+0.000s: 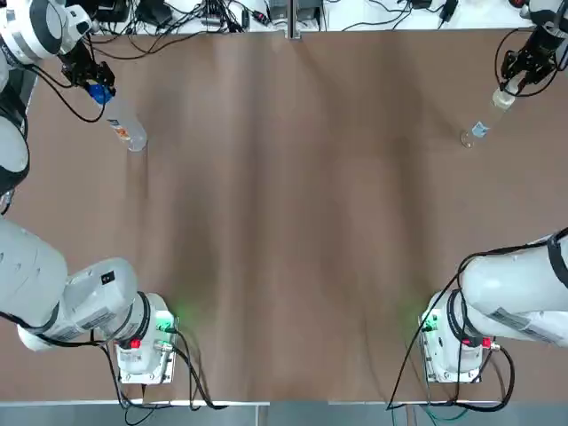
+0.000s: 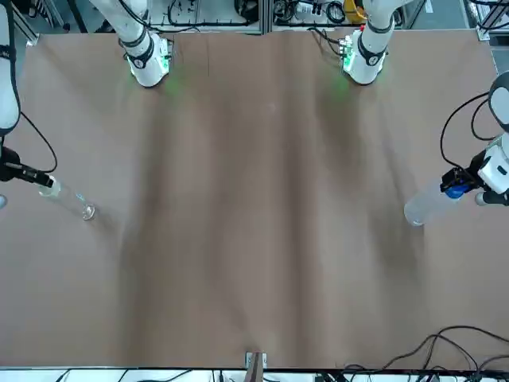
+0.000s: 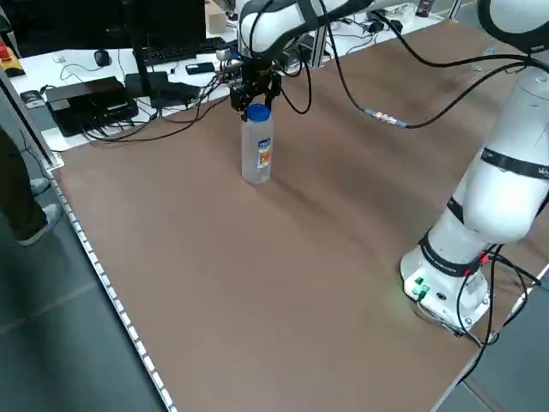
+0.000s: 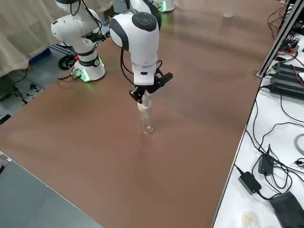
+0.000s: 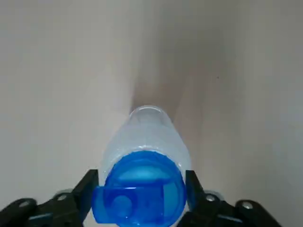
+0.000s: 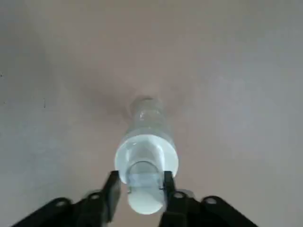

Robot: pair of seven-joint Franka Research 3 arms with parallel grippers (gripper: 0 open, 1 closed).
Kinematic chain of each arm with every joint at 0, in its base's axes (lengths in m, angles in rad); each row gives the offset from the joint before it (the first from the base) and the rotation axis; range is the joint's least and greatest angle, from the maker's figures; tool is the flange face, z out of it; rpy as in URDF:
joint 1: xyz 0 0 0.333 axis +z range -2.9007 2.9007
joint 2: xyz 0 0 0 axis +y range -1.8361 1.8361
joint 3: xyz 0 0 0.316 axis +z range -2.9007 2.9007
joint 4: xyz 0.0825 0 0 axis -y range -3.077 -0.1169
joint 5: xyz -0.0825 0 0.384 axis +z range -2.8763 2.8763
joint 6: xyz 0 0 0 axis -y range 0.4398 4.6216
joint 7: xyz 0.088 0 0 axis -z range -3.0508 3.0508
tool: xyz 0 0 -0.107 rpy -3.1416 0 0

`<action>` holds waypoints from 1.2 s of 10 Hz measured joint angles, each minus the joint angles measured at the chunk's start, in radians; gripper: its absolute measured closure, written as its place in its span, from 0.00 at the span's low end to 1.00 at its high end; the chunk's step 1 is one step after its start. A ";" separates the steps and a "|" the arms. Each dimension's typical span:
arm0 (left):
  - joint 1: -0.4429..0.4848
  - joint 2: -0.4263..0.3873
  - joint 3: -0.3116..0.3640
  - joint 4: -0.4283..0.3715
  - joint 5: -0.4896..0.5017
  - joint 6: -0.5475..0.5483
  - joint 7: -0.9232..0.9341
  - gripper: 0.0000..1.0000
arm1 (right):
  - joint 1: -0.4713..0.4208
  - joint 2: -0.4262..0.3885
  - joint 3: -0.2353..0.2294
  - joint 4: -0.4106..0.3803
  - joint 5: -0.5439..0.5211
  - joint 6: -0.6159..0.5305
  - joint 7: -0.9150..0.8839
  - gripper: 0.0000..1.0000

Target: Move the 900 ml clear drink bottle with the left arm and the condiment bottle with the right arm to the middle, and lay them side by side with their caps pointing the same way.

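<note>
The left gripper [image 1: 94,85] is at the far left corner of the brown table [image 1: 293,231]. Its two fingers [image 5: 88,190] are closed on the blue cap [image 5: 139,191] of the tall clear plastic drink bottle [image 3: 257,154], which stands upright there, far from the middle. The right gripper [image 1: 512,86] is at the far right corner. Its fingers [image 6: 112,188] press on both sides of the white cap [image 6: 144,191] of the small slim clear condiment bottle [image 4: 146,118], which is also upright. I cannot tell if either base touches the table or is a little above it. The two bottles are well apart.
</note>
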 joint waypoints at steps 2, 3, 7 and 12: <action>0.001 -0.005 -0.001 -0.003 -0.005 0.000 0.000 0.28 | -0.001 0.000 -0.001 0.000 -0.001 0.001 0.000 0.67; 0.001 -0.005 -0.001 -0.003 -0.005 0.000 0.000 0.28 | -0.001 0.000 -0.001 0.000 -0.001 0.001 0.000 0.67; -0.001 -0.005 -0.002 0.016 -0.005 -0.002 -0.076 0.28 | 0.003 -0.003 0.006 0.001 -0.003 -0.014 0.004 0.67; -0.134 0.006 -0.018 0.080 -0.006 -0.045 -0.519 0.28 | 0.144 -0.105 0.027 0.002 0.021 -0.118 0.217 0.67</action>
